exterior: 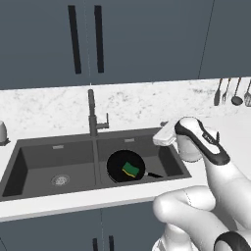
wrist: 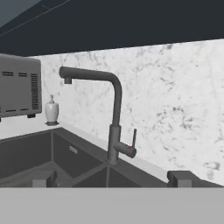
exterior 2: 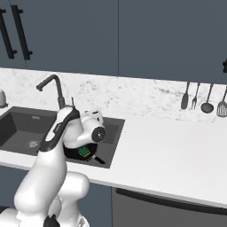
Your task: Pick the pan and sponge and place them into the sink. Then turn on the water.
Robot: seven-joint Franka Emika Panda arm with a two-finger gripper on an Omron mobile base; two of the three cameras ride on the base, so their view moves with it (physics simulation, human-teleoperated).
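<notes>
From my remote seat I note the claw (wrist: 109, 178) spread wide and empty above the sink (exterior: 29, 169), one pan (exterior: 117, 169) holding one sponge (exterior: 130, 169) in the right basin beneath it, one faucet (wrist: 114, 113) ahead, its lever's position unclear.

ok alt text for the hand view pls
A tall dark faucet stands at the back of a dark sink, its spout dry, with the open gripper facing it. To the left, a soap dispenser and a grey appliance stand before the marble backsplash.
</notes>
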